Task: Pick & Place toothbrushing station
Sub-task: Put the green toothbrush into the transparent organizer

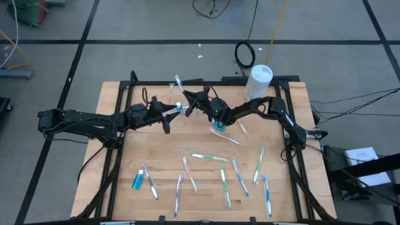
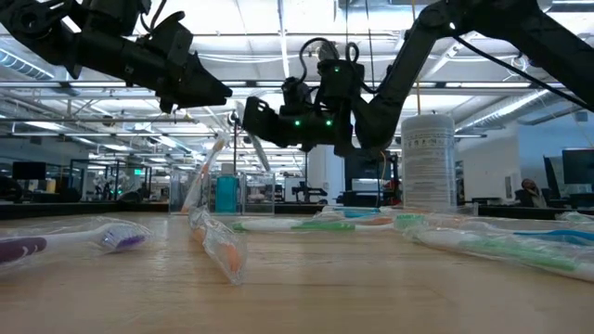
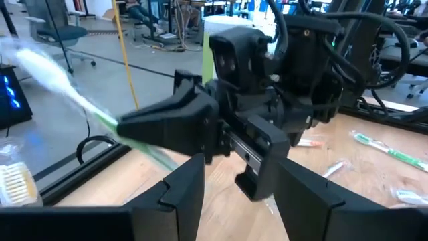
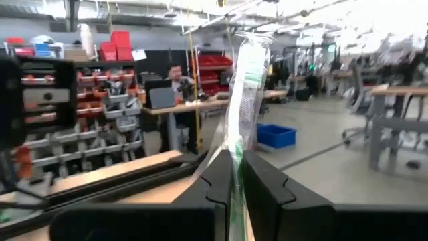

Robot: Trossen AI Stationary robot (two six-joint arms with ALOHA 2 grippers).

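Gripping thin crinkly wrapped toothbrush (image 4: 242,94)

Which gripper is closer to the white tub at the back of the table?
Right. The right gripper sits mid-table, holding a wrapped toothbrush, left of the white tub. The left gripper is slightly farther left.

Both arms are matte black, built of slim jointed segments with black cables looping alongside them. The right gripper (image 3: 200,137) has a blocky body with angular, wedge-shaped fingers and small green lights glowing on the wrist housing. The left gripper (image 3: 231,187) shows two broad, flat dark fingers with bevelled edges.
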